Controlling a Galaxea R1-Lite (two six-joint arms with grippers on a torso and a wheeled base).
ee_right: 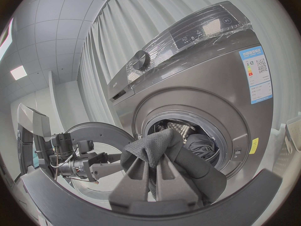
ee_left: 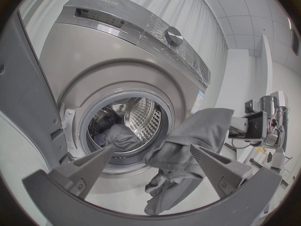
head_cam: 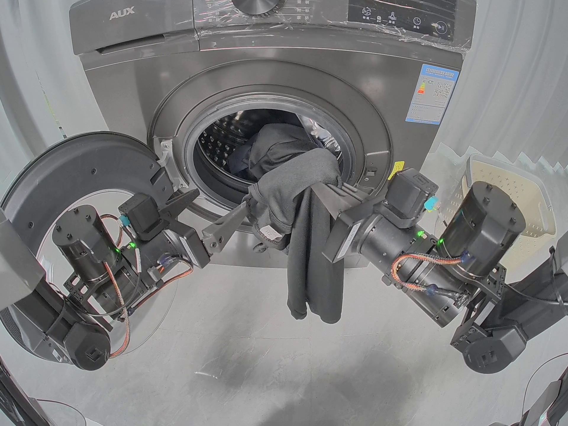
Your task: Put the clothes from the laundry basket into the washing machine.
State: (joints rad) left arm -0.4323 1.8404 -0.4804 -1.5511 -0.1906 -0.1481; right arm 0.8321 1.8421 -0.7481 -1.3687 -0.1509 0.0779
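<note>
Pleated curtains (head_cam: 520,60) back a grey metal washing machine (head_cam: 148,90), its round door (head_cam: 77,167) swung wide; a cream perforated laundry basket (head_cam: 532,202) stands beside it; a dark grey knit garment (head_cam: 307,255) droops before the drum (head_cam: 225,140), grasped by the right pincer (ee_right: 153,173); the left pincer (ee_left: 151,148) gapes released beside it.

Pale grey curtain (ee_right: 103,47) hangs in vertical folds across the back, reaching up to the ceiling (ee_right: 47,22). Ceiling = square white tiles w/ one lit light panel (ee_right: 18,72). White wall (ee_left: 238,79) & square pillar (ee_left: 266,66) nr curtain's end. Floor (head_cam: 236,350) light grey, smooth; faint dark smudge (head_cam: 236,374) toward near edge.
</note>
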